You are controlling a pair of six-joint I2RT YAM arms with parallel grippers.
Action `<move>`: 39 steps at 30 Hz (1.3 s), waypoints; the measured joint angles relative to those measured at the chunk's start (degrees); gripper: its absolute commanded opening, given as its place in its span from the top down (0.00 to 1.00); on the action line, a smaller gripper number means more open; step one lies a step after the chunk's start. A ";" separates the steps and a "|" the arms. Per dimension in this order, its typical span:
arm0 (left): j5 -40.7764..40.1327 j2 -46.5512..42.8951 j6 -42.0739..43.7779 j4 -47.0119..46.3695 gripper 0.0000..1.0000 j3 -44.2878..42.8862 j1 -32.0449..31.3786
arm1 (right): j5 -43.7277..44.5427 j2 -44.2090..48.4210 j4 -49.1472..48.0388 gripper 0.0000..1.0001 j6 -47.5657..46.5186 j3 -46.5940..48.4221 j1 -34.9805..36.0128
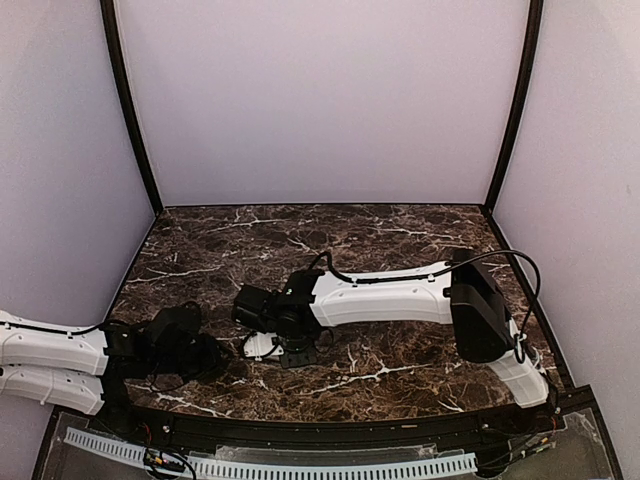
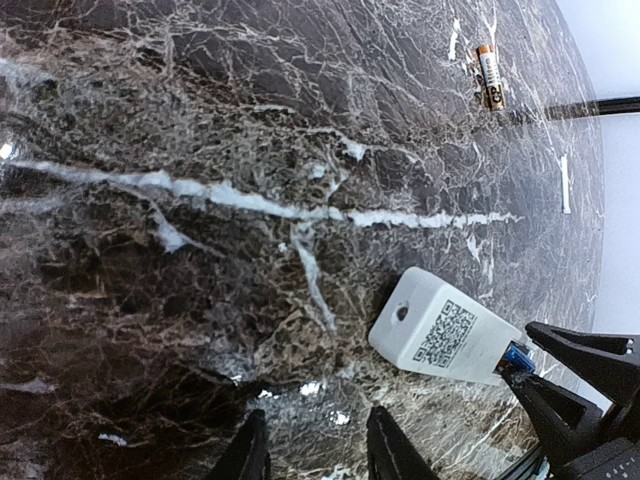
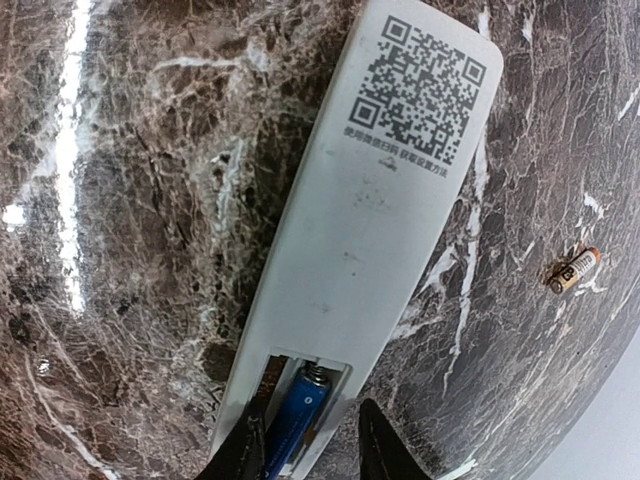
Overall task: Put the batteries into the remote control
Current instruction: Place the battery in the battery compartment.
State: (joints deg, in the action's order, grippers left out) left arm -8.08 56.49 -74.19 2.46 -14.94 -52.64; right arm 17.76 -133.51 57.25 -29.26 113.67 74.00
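A dark marble table (image 1: 400, 230) carries a face-down remote control (image 3: 400, 200) and one loose battery (image 3: 574, 270).

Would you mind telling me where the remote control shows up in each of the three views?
Top external: only a white end of the remote control shows, lower left of centre.
Left wrist: the remote control lies at lower right.
Right wrist: the remote control runs from top right to bottom centre.
Shared landmark: the loose battery, seen in both wrist views; I cannot make it out from the top.
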 measured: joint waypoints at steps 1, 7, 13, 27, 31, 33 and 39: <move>-0.02 -0.22 0.00 0.00 0.67 0.00 0.00 | -0.04 0.02 0.00 0.70 0.00 0.00 0.00; -0.13 -1.62 -0.02 0.20 0.67 0.11 0.00 | -0.22 0.02 -0.22 0.70 -0.09 0.00 -0.35; -0.33 -2.21 -0.11 0.63 0.67 0.52 0.00 | -0.37 0.02 -0.57 0.70 -0.48 0.00 -0.98; -0.33 -2.19 -0.11 0.66 0.67 0.52 0.00 | -2.23 0.83 -1.49 0.70 -0.70 0.00 -1.62; -0.33 -2.19 -0.13 0.68 0.67 0.52 0.00 | -2.62 1.55 -1.70 0.70 -0.68 0.00 -1.62; -0.35 -2.21 -0.13 0.70 0.67 0.52 0.00 | -3.04 1.88 -1.75 0.70 -0.46 0.00 -1.62; -1.86 -5.81 0.02 1.79 0.64 0.55 0.00 | -6.95 4.90 -1.99 0.71 7.48 0.42 -2.60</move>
State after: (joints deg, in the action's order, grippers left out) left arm -9.93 50.68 -74.17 4.25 -14.39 -52.64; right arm 10.81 -128.62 55.27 -21.78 114.08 71.40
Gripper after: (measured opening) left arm 0.343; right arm 0.294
